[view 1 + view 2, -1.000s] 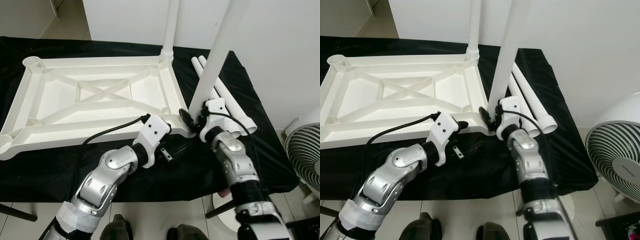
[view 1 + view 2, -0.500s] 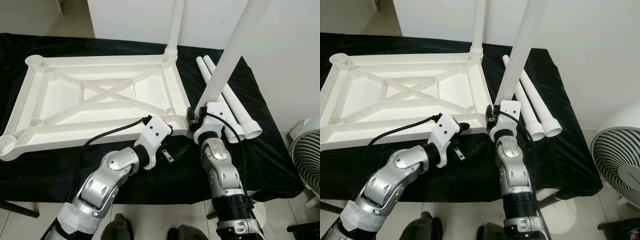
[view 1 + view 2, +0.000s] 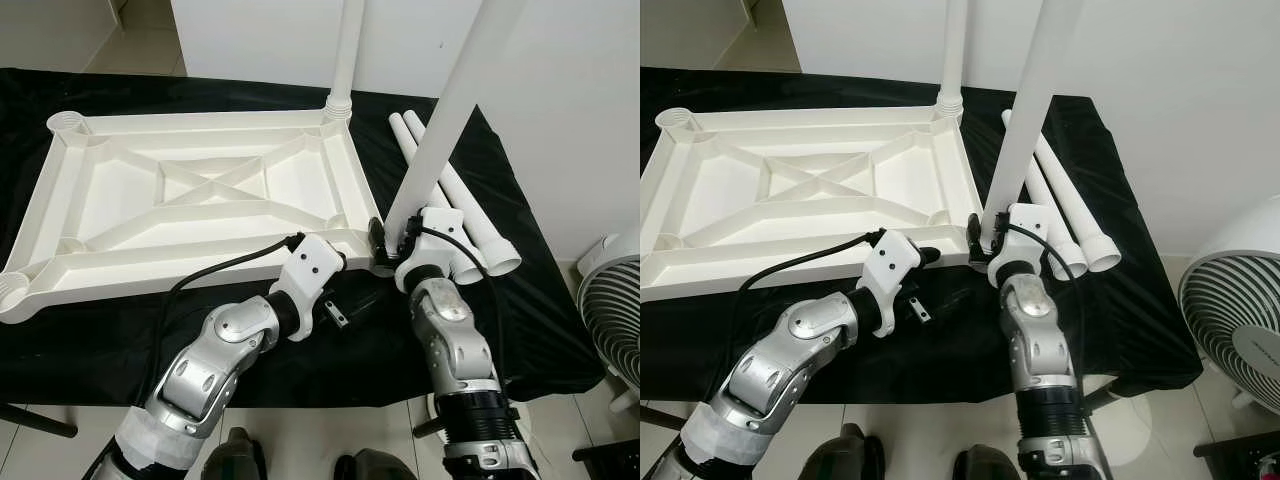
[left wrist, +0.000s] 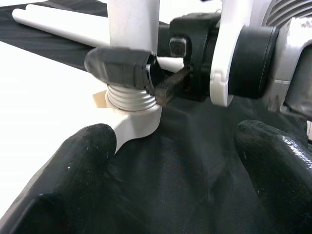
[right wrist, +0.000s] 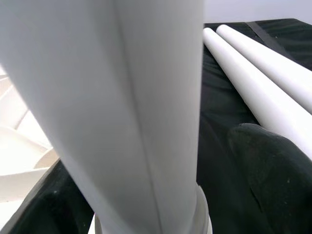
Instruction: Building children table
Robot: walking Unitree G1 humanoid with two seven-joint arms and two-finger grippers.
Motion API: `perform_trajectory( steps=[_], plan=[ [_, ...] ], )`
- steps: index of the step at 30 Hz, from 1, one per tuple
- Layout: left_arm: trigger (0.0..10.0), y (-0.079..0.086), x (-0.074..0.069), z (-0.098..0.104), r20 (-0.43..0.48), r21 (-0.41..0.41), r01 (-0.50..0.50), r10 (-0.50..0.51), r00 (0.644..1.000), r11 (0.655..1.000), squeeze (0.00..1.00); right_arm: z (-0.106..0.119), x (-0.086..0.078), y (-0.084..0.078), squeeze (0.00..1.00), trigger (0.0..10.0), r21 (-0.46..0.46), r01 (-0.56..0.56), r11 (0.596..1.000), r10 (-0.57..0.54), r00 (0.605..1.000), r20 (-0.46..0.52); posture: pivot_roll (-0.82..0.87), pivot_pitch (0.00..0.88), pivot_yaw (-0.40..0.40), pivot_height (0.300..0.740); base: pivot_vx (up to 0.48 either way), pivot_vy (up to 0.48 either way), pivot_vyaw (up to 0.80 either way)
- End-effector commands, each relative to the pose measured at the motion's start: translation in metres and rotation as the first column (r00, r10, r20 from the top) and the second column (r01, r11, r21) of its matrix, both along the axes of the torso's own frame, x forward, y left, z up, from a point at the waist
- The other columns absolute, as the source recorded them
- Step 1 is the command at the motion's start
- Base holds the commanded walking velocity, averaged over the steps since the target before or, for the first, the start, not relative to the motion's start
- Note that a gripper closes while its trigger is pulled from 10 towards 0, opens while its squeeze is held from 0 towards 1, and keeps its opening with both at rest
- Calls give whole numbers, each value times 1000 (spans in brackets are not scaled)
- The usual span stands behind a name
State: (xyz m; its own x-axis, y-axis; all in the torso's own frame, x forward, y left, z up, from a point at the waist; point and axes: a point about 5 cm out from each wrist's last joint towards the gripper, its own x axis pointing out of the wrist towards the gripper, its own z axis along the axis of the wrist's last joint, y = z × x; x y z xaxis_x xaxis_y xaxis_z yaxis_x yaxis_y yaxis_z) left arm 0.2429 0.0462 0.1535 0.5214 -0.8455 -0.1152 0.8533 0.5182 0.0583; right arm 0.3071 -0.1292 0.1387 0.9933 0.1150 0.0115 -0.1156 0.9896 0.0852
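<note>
Leg less tilted now; right hand [image 3: 388,240] open around it; left hand [image 4: 165,161] open beside corner; fan [image 3: 612,325] nearby.

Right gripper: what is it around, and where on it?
The right gripper is open around the upright white table leg near its bottom, just above the threaded end at the tabletop's near corner.

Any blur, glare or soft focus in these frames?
Eye views: sharp and evenly lit, though the white tabletop looks washed out. Left wrist view: the left pincer's fingers are soft up close, while the leg's thread is crisp. Right wrist view: the leg is near, featureless and soft.
</note>
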Motion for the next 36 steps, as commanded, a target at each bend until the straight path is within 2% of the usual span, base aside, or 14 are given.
perform_trajectory(
  steps=[1,2,3,4,6,7,11,12,15,21,22,30,36],
  plan=[
    [10000,-1,-3,2,-2,-2,19,-19,1000,1000,0,1,2,-4,1000,10000,-11,-48,999,48,999,-8,-19,25,-39,740,0,0,0],
    [10000,1,-2,1,-1,4,18,-18,1000,1000,0,1,4,-7,55,10000,-45,-129,991,129,992,-17,-22,29,-39,740,0,0,0],
    [10000,1,-1,0,1,9,15,-15,1000,1000,0,2,6,-10,0,10000,-82,-196,977,195,981,-17,-21,29,-35,740,0,0,0],
    [10000,1,-1,0,1,9,15,-15,1000,1000,0,2,6,-10,0,10000,-82,-196,977,195,981,-17,-21,29,-35,740,0,0,0],
    [10000,0,0,4,4,-3,17,-17,1000,1000,0,5,9,-16,0,10000,-154,-304,940,306,952,-11,-22,32,-30,740,0,0,0],
    [10000,0,0,4,4,-3,17,-17,1000,1000,0,5,9,-16,0,10000,-154,-304,940,306,952,-11,-22,32,-30,740,0,0,0],
    [10000,1,0,0,0,14,16,-16,1000,1000,0,6,12,-16,0,10000,-224,-449,865,455,890,-28,-26,42,-23,740,0,0,0],
    [10000,1,0,0,0,14,16,-16,1000,1000,0,6,12,-16,0,10000,-224,-449,865,455,890,-28,-26,42,-23,740,0,0,0],
    [10000,-1,-1,3,-3,-5,24,-24,1000,1000,0,1,13,-16,0,10000,-249,-520,817,521,851,-66,-28,44,-23,740,0,0,0],
    [10000,-1,-1,2,0,4,25,-25,1000,1000,0,-7,15,-20,0,10000,-253,-558,791,551,828,-102,-31,45,-25,740,0,0,0],
    [10000,-1,0,2,1,1,21,-21,1000,1000,0,-10,16,-22,0,0,-247,-565,787,557,823,-106,-33,40,-24,740,0,0,0],
    [10000,-3,3,5,14,-1,30,-30,999,1000,0,-15,17,-23,0,0,-236,-577,782,571,815,-103,-26,26,-19,740,0,0,0],
    [10000,0,8,7,25,3,18,-18,1000,1000,0,-16,17,-21,0,0,-211,-550,808,547,833,-76,-25,12,-18,740,0,0,0]
  ],
)
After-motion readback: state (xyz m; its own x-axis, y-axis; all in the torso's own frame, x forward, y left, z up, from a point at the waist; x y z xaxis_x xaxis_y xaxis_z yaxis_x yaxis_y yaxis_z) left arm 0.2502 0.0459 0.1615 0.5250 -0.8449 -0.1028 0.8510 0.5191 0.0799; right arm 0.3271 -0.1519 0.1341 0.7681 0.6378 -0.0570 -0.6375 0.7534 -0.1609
